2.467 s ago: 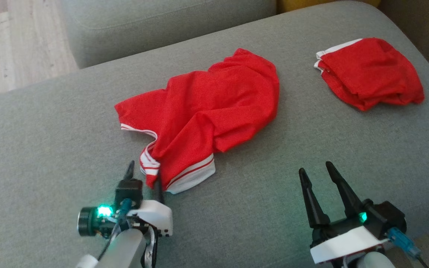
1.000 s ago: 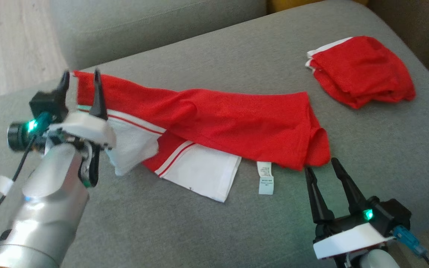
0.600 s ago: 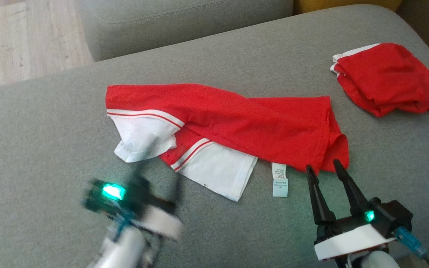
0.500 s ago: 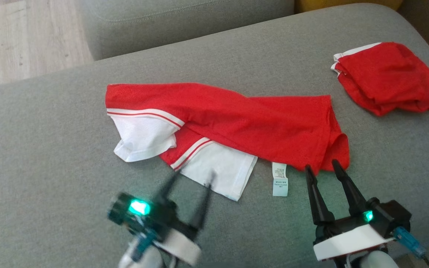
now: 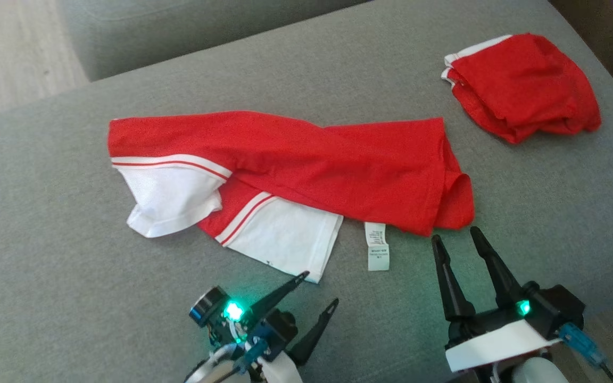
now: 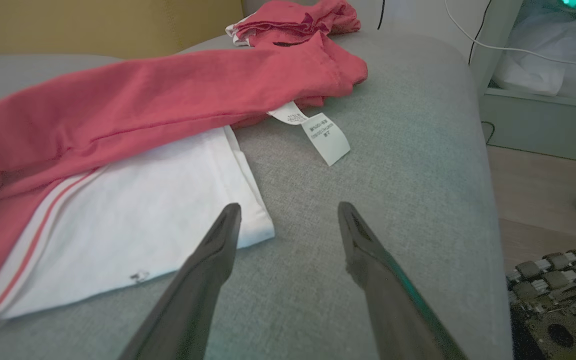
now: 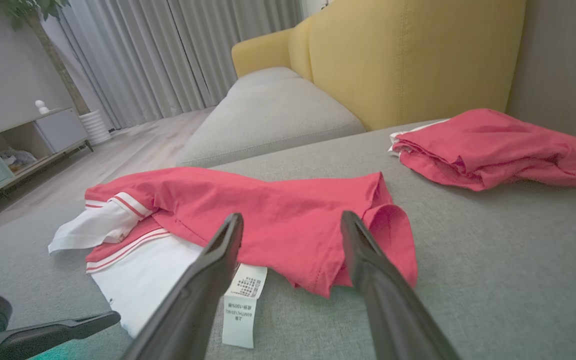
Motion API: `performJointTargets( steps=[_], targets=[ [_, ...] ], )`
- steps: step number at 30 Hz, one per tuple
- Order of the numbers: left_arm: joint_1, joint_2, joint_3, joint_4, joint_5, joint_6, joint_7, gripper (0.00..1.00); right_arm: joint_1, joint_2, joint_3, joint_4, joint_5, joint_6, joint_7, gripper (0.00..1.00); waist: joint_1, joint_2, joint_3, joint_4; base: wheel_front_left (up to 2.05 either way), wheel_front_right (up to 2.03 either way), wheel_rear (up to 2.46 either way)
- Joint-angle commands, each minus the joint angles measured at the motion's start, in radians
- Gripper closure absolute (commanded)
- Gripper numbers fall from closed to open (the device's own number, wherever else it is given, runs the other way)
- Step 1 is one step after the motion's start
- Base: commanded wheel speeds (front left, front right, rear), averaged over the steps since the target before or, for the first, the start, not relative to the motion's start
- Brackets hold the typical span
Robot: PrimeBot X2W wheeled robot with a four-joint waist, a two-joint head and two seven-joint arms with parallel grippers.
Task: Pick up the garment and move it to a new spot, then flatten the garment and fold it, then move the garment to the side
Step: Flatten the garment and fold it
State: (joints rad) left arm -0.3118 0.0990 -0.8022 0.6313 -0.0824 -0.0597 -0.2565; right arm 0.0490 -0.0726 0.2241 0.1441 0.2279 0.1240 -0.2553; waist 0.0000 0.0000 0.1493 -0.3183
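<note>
Both spread wide, holding nothing | left hand [image 5: 321, 287] tilted right, near garment [image 5: 306, 165] | right hand [image 5: 453, 234] upright

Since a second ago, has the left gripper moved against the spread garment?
Yes. The left gripper withdrew from the garment's near white panel to the bare sofa beside it, open.

A folded red bundle [image 5: 522, 85] lies on the grey sofa [image 5: 46, 239], a yellow backrest [image 7: 408, 55] behind it.
</note>
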Motion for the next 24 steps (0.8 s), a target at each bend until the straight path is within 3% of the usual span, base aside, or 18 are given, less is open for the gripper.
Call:
performJointTargets(
  steps=[1,8,9,10,11,13,14,20,24],
  targets=[
    [-0.048,-0.008,0.024,-0.004,0.012,0.012,-0.005,0.00,-0.040,-0.002,0.026,-0.029,0.004,0.007,-0.006,0.00,0.0000,0.0000,0.014,-0.015,0.00,0.00,0.00],
    [-0.092,-0.022,0.040,0.143,-0.009,0.024,-0.005,0.00,-0.050,0.003,0.028,-0.029,0.006,0.007,-0.006,0.00,0.0000,0.0000,0.036,-0.038,0.00,0.00,0.00],
    [-0.095,-0.025,0.045,0.171,-0.018,0.025,-0.003,0.07,-0.050,0.003,0.027,-0.028,0.006,0.007,-0.006,0.00,0.0000,0.0000,0.036,-0.039,0.00,0.00,0.00],
    [-0.100,-0.028,0.048,0.192,-0.026,0.025,-0.003,0.18,-0.049,0.004,0.027,-0.028,0.006,0.007,-0.006,0.00,0.0000,0.0000,0.036,-0.041,0.00,0.00,0.00],
    [-0.105,-0.030,0.049,0.206,-0.031,0.025,-0.004,0.43,-0.049,0.004,0.026,-0.027,0.005,0.007,-0.006,0.00,0.0000,0.0000,0.035,-0.041,0.00,0.00,0.00],
    [-0.112,-0.035,0.049,0.222,-0.038,0.029,-0.004,0.77,-0.047,0.003,0.023,-0.026,0.006,0.007,-0.006,0.00,0.0000,0.0000,0.031,-0.039,0.00,0.00,0.00],
    [-0.113,-0.037,0.047,0.223,-0.041,0.029,-0.005,1.00,-0.046,0.002,0.020,-0.026,0.005,0.007,-0.006,0.00,0.0000,0.0000,0.027,-0.036,0.00,0.00,0.00],
    [-0.107,-0.044,0.040,0.176,-0.048,0.041,-0.005,1.00,-0.032,-0.012,0.017,-0.030,0.002,0.007,-0.006,0.00,0.0000,0.0000,-0.002,-0.005,0.00,0.00,0.00],
    [-0.079,-0.018,0.064,0.045,-0.032,0.092,-0.005,1.00,-0.017,-0.024,0.017,-0.028,0.001,0.007,-0.006,0.00,0.0000,0.0000,-0.033,0.034,0.00,0.00,0.00]
  ],
)
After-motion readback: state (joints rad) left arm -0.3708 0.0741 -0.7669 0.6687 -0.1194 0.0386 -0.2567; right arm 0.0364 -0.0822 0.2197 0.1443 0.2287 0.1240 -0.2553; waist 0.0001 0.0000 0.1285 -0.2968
